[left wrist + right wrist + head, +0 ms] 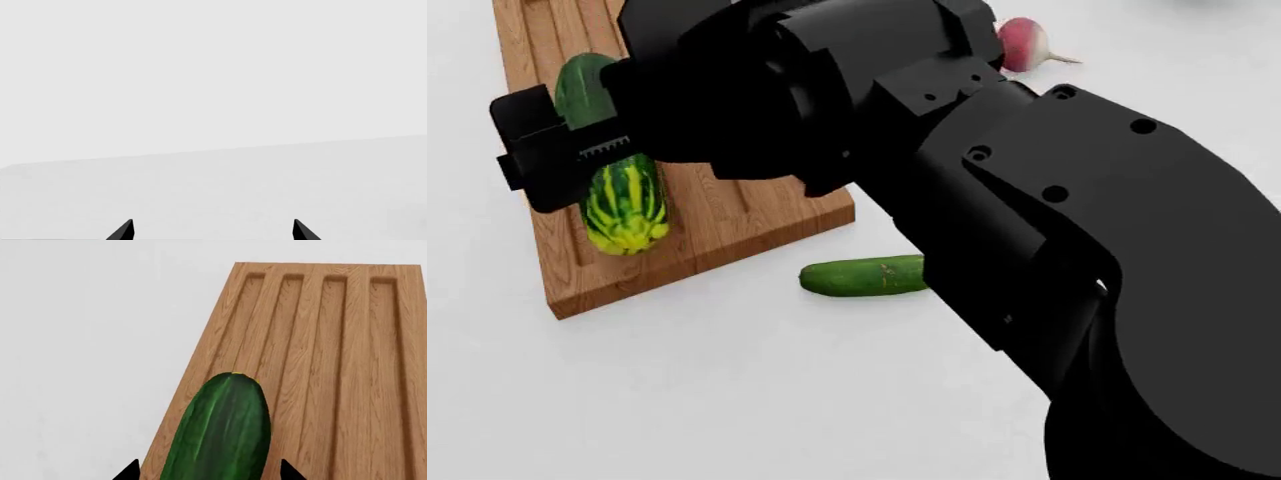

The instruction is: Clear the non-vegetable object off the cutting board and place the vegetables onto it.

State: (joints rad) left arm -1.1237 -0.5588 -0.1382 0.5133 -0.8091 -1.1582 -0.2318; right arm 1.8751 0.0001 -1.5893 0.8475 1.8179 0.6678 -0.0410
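Head view: the large cucumber (622, 195) lies lengthwise on the cutting board (747, 205), near the board's left edge, yellow-striped end toward the robot. The right hand (554, 150) sits over its middle. Right wrist view shows the two fingertips (128, 471) spread to either side of the cucumber (223, 430); contact cannot be judged. The small cucumber (861, 276) rests on the white worktop (694, 390), just beside the board's near corner, off the wood. The radish (1024, 43) lies on the worktop behind the right arm, well apart from the board. Left wrist view: left hand (213, 231) spread, nothing between the tips, bare worktop ahead.
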